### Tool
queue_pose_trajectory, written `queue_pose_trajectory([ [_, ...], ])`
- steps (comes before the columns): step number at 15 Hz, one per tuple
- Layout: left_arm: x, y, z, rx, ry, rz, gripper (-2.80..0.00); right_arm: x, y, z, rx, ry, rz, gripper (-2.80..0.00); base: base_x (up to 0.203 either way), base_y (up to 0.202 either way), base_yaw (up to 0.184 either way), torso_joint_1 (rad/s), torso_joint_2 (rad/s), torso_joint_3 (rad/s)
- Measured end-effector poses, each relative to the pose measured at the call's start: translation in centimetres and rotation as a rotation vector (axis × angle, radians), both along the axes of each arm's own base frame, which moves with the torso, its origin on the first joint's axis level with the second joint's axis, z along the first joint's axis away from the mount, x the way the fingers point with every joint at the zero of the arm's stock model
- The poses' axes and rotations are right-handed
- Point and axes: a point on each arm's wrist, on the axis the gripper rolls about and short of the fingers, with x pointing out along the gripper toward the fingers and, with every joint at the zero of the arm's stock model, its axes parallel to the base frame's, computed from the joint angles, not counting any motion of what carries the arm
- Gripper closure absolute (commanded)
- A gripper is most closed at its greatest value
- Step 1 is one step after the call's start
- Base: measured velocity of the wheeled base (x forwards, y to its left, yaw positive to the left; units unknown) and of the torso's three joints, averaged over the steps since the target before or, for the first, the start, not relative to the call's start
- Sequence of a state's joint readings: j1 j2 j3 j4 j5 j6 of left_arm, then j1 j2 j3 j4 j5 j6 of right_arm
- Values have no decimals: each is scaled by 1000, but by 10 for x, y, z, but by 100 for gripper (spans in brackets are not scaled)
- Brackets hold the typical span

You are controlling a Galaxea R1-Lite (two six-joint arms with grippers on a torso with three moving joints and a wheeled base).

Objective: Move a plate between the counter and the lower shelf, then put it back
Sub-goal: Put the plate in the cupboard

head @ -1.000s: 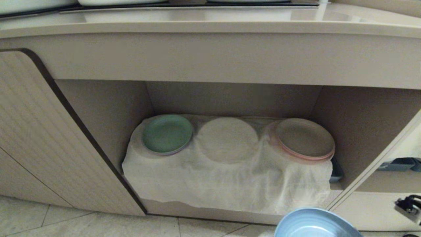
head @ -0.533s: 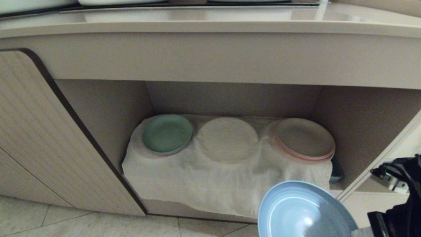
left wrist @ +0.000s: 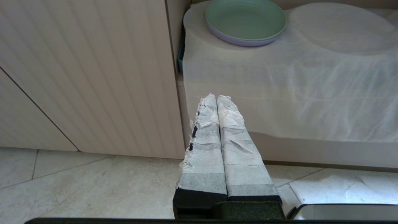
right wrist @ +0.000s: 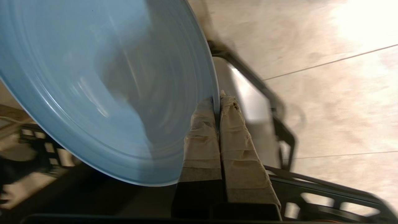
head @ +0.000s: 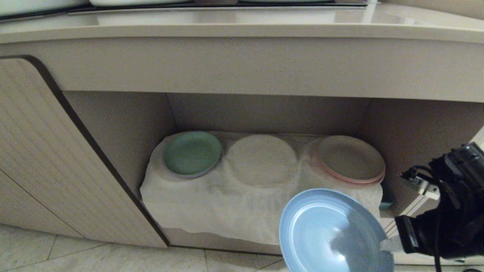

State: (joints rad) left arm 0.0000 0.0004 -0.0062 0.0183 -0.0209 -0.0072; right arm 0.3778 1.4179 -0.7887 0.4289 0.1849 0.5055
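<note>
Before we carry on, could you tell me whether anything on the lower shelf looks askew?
The white cloth on the lower shelf is wrinkled and hangs over its front edge, with a covered round bulge between the green plate and the beige stack. Nothing looks spilled.

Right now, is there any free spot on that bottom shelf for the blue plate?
Yes: the middle of the shelf's white cloth, between the green plate on the left and the beige-and-pink stack on the right, shows only a round hump. Both ends are taken. The right tool holds the blue plate out front.
</note>
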Motion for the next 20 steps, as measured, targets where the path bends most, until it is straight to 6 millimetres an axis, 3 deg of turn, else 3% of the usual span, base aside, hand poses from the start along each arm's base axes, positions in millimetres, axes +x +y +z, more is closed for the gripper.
queue_pose_trajectory([
  [10,0,0,0,0,0,-1,0,38,57,-3,30,84,-143,0,0,0,0,0,0,0],
  [20,0,0,0,0,0,0,0,72,85,-9,103,56,-339,0,0,0,0,0,0,0],
])
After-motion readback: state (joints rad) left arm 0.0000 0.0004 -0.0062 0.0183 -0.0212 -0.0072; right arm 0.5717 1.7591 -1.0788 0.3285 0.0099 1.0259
